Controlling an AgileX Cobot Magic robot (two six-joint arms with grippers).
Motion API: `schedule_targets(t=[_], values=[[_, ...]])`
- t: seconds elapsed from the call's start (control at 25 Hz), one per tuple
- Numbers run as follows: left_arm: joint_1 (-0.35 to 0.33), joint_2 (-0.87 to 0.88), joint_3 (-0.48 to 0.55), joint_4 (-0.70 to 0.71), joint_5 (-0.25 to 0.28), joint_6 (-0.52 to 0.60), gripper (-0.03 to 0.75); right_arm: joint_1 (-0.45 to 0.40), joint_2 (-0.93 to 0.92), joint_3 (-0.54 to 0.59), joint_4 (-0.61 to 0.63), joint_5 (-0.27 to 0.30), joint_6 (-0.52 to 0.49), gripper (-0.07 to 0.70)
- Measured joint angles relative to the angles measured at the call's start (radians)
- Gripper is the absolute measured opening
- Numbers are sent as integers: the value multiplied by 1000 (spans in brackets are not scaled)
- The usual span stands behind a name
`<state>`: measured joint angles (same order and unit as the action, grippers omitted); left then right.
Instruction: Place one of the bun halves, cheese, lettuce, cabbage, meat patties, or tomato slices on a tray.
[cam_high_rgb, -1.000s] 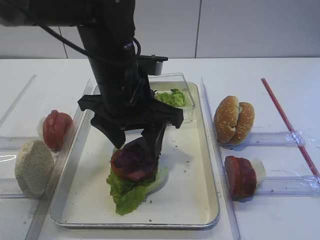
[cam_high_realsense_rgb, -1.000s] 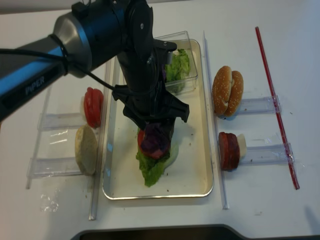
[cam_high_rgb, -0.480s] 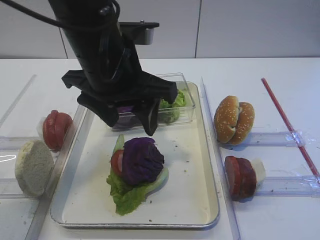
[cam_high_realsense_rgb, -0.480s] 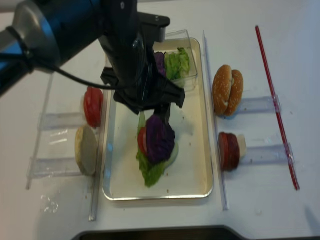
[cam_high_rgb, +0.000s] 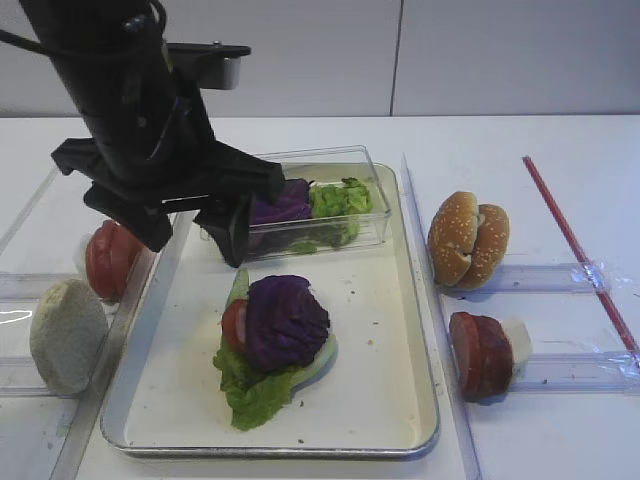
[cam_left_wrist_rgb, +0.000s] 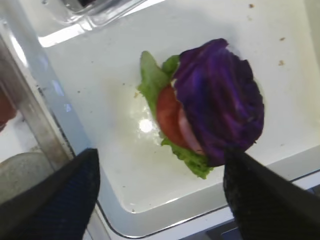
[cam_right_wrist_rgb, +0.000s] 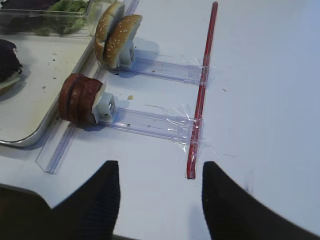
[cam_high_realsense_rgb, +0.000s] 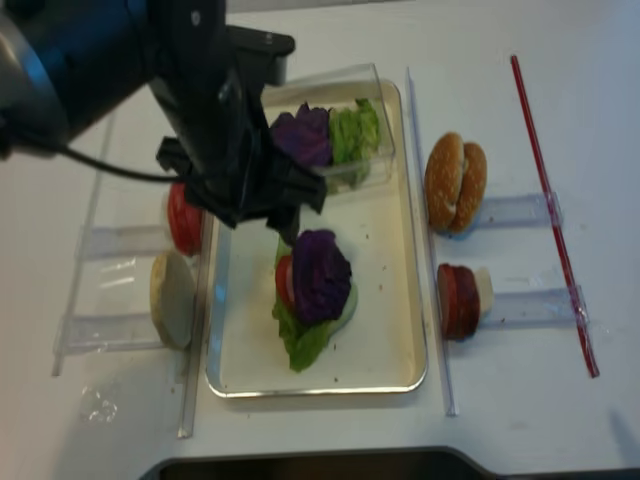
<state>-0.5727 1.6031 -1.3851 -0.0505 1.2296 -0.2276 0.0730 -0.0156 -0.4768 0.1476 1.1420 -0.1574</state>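
Left wrist view: the cabbage (cam_left_wrist_rgb: 220, 100) — a crinkled, dark purple leaf clump — lies on top of a tomato slice (cam_left_wrist_rgb: 167, 116) and frilly green lettuce (cam_left_wrist_rgb: 152, 80), stacked on the cream tray (cam_left_wrist_rgb: 125, 165). Seen from the exterior high camera, the left gripper (cam_high_rgb: 190, 215) hangs above the tray's left side, jaws spread, holding nothing. Over the desk (cam_right_wrist_rgb: 260, 90), the right gripper (cam_right_wrist_rgb: 157, 192) is also spread — empty.

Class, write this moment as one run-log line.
left gripper: open, empty, above tray | cabbage: atop tomato and lettuce | right gripper: open
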Motion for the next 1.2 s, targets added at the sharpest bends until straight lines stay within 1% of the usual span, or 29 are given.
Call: schedule_targets(t=[0.2,0.36,0.48,0.72,0.84,0.92,1.2], values=[[67,-49,36,37,0,0,493,0,0,0,0,0,0,393],[135,-100,82,56,0,14,493,0,0,0,0,0,0,393],[191,-145,117,82,0,23,493,0,0,0,0,0,-2,393],[326,-257,205,90,0,56,493,0,0,0,0,0,-2,393],[373,-333,263,98,2,65,493,0,0,0,0,0,-4,393],[386,-381,293,109,4,67,493,0,0,0,0,0,-1,393],[390,-553,384,117,10,71,493,0,0,0,0,-2,7,393]])
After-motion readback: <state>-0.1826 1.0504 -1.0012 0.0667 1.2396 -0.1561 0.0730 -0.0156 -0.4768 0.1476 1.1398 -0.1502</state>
